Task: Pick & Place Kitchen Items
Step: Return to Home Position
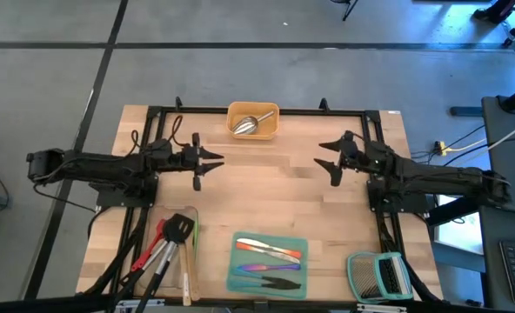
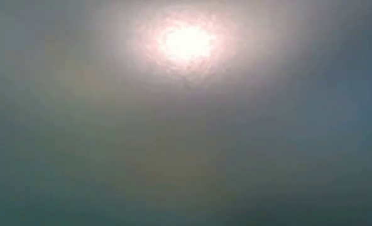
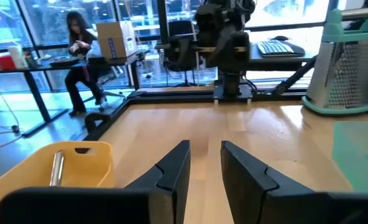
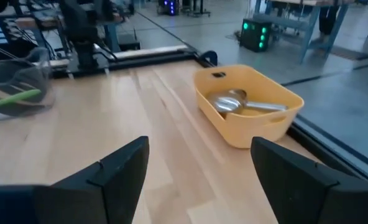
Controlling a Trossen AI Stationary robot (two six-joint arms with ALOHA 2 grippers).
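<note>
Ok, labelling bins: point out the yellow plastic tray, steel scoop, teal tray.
yellow plastic tray [image 1: 276, 122]: high view, right wall.
steel scoop [image 1: 247, 125]: high view, bowl.
teal tray [image 1: 304, 269]: high view, right rim.

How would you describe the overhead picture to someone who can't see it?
Two dark robot arms face each other across a wooden table, left gripper and right gripper both empty. A steel scoop lies in a yellow tray.

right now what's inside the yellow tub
One steel scoop lies in the yellow tub. Nothing else shows beside it; the patch of tub floor under the scoop is covered.
</note>
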